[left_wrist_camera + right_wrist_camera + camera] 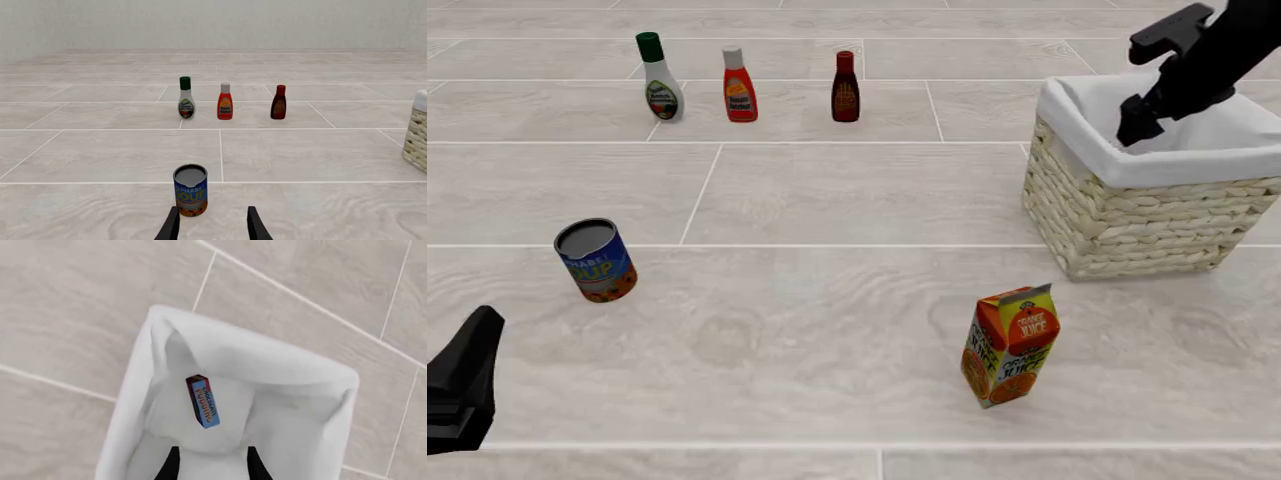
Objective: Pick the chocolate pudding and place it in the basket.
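The chocolate pudding (203, 401) is a small box with a blue and red face. It lies inside the basket on the white liner, apart from my fingers. The cream wicker basket (1134, 220) stands at the right; its liner rim (133, 390) fills the right wrist view, and its edge shows in the left wrist view (417, 135). My right gripper (1132, 128) hangs over the basket, open and empty, as the right wrist view (212, 462) also shows. My left gripper (212, 225) is open and empty at the near left (461, 390). The front view hides the pudding.
A soup can (597, 260) stands near my left gripper, just ahead of its fingers (191, 190). An orange juice carton (1010, 345) stands in front of the basket. A white dressing bottle (661, 78), a red bottle (739, 86) and a dark brown sauce bottle (845, 87) line the far side.
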`<act>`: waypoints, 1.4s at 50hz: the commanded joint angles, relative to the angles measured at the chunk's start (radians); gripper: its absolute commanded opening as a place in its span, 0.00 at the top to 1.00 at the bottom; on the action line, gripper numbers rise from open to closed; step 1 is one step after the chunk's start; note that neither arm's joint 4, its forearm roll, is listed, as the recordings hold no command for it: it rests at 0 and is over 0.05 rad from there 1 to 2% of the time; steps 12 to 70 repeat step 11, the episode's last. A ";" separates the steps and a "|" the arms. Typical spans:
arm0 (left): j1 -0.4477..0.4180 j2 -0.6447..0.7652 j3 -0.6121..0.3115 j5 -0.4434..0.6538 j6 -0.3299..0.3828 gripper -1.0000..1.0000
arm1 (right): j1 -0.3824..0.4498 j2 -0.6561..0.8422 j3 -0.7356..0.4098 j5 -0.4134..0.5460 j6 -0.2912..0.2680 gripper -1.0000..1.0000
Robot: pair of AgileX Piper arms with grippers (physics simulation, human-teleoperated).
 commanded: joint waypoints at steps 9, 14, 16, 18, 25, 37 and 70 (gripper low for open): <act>0.001 0.000 0.002 -0.002 0.000 0.00 | 0.003 -0.143 0.115 -0.007 0.003 0.00; 0.001 0.000 0.002 -0.001 0.000 0.00 | 0.005 -0.159 0.131 -0.009 0.005 0.00; 0.001 0.000 0.002 -0.001 0.000 0.00 | 0.005 -0.159 0.131 -0.009 0.005 0.00; 0.001 0.000 0.002 -0.001 0.000 0.00 | 0.005 -0.159 0.131 -0.009 0.005 0.00; 0.001 0.000 0.002 -0.001 0.000 0.00 | 0.005 -0.159 0.131 -0.009 0.005 0.00; 0.001 0.000 0.002 -0.001 0.000 0.00 | 0.005 -0.159 0.131 -0.009 0.005 0.00; 0.001 0.000 0.002 -0.001 0.000 0.00 | 0.005 -0.159 0.131 -0.009 0.005 0.00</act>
